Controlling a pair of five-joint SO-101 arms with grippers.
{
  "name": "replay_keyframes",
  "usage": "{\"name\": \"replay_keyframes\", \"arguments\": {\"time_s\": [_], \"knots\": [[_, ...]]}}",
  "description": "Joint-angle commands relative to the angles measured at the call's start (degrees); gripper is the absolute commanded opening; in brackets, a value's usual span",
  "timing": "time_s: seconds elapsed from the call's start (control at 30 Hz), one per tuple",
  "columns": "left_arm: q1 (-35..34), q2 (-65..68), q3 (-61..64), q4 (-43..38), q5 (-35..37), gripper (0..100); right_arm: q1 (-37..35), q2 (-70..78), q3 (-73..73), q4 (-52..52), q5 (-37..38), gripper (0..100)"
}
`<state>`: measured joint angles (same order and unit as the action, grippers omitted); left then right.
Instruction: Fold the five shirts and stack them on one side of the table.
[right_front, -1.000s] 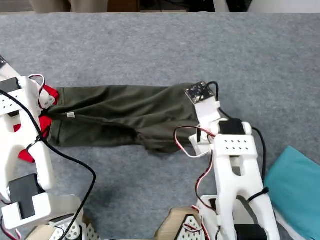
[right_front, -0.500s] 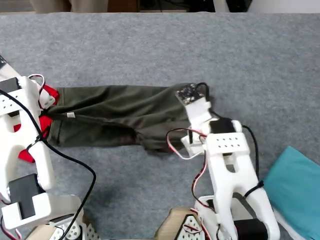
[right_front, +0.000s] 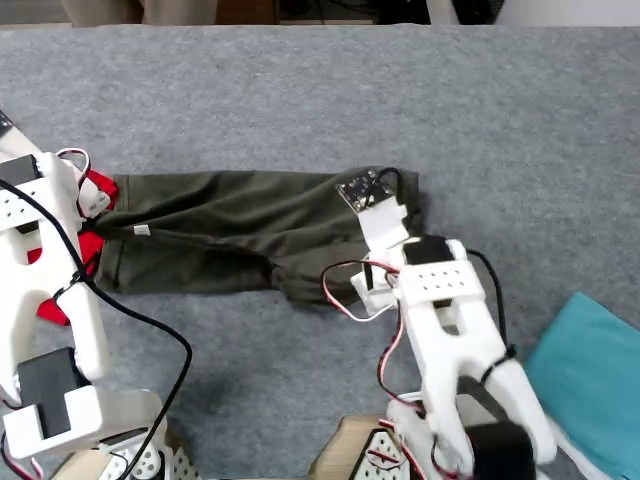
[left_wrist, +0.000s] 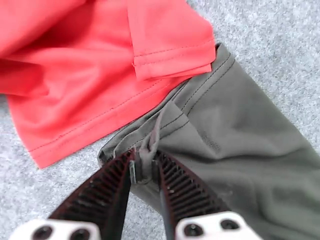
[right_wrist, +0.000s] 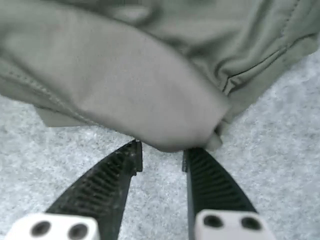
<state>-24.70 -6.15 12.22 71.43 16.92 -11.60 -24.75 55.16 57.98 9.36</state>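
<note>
The olive shirt (right_front: 230, 225) lies on the grey table (right_front: 300, 90), left of centre, stretched out with its long axis running left to right across the high view. One end lies at the left arm (right_front: 50, 260) and the other under the wrist of the right arm (right_front: 440, 300). The cloth is loosely folded along its length and creased, with a bulge hanging toward the near edge around the middle.

The left gripper (left_wrist: 145, 167) is clamped on the shirt's left end. Its ribbed fingers (left_wrist: 112, 187) are pressed together on a thin pinch of seamed edge, and the rest of the olive shirt (left_wrist: 240, 150) spreads away from the tips. Just beside that end lies a red shirt (left_wrist: 90, 65), flat on the table, with one hemmed corner lapping over the olive cloth.

The right gripper (right_wrist: 162, 150) is at the opposite end. Its fingers (right_wrist: 107, 185) stand a little apart, not yet closed on a thick rounded fold of olive cloth (right_wrist: 125, 85) that lies just beyond the tips, with grey table beneath.

A teal shirt (right_front: 590, 370) lies at the table's near right corner, well apart from the olive one.
</note>
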Motion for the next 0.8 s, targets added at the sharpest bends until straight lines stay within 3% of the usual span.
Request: {"name": "replay_keyframes", "arguments": {"time_s": [0.0,0.23,0.43,0.57,0.77], "knots": [[-0.18,-0.22,-2.46,-0.09,-0.53,2,0.4,4.53,-3.38,-2.29,-0.88,16.1],[-0.35,-0.22,-2.2,-0.09,-0.35,2,6.46,7.96,-8.48,-2.37,-0.7,16.1],[-0.18,-0.22,-2.29,-0.09,-0.26,2,3.74,7.87,-8.13,-0.62,0.97,14.8],[-0.26,-0.31,-2.64,-0.09,-0.26,2,2.42,8.04,-8.13,-0.62,0.88,3.4],[-0.44,-0.4,-2.46,0.09,-0.26,2,2.77,7.87,-8.4,-0.35,0.88,3.5]]}}
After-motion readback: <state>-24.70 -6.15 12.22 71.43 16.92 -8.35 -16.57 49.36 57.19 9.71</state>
